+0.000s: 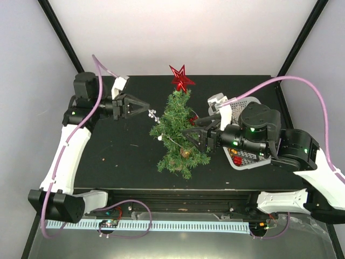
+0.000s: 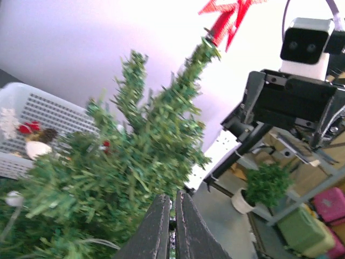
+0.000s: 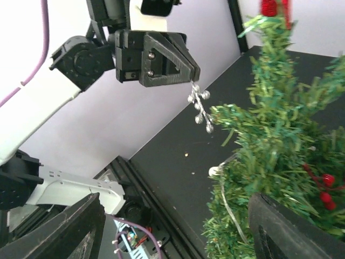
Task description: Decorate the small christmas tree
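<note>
The small christmas tree (image 1: 178,132) stands mid-table, topped by a red star (image 1: 181,78). My left gripper (image 1: 145,111) is at the tree's upper left, shut on a silver beaded sprig ornament (image 1: 153,114) that hangs at the branch tips. The sprig shows clearly in the right wrist view (image 3: 200,105), dangling from the left fingers (image 3: 178,59). In the left wrist view my left gripper (image 2: 173,198) has closed jaws in front of the tree (image 2: 124,162). My right gripper (image 1: 188,137) is open at the tree's right side. Its wide gap (image 3: 172,226) holds only some branches (image 3: 280,140).
A white basket (image 1: 243,161) with ornaments lies under the right arm at the table's right; it also shows in the left wrist view (image 2: 48,116). Red berries (image 3: 323,189), a gold bauble (image 1: 185,153) and a white bead on a silver string (image 3: 214,171) are on the tree.
</note>
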Action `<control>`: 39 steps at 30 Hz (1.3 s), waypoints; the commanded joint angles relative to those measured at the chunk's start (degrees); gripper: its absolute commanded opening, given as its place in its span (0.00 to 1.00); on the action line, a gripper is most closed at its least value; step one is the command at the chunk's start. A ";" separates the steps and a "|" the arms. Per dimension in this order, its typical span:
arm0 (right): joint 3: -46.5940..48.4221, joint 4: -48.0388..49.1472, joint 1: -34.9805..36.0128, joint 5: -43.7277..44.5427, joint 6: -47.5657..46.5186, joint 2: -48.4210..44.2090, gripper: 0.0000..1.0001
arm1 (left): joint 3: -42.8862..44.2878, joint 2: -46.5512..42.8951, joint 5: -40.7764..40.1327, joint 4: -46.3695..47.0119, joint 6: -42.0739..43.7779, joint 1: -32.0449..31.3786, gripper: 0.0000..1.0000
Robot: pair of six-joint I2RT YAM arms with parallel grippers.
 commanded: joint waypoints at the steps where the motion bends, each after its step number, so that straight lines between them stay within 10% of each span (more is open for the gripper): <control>1: -2.27 1.85 0.03 6.50 2.55 -2.89 0.73 | 6.96 3.40 -5.69 -11.41 12.47 0.08 0.01; 20: -8.22 -9.07 0.03 28.05 14.48 -9.45 0.73 | 11.11 8.01 -16.65 -25.66 28.09 -6.10 0.02; 39: -18.14 -7.60 0.03 28.61 20.27 -16.81 0.73 | 15.99 13.70 -20.07 -26.06 29.82 -10.93 0.02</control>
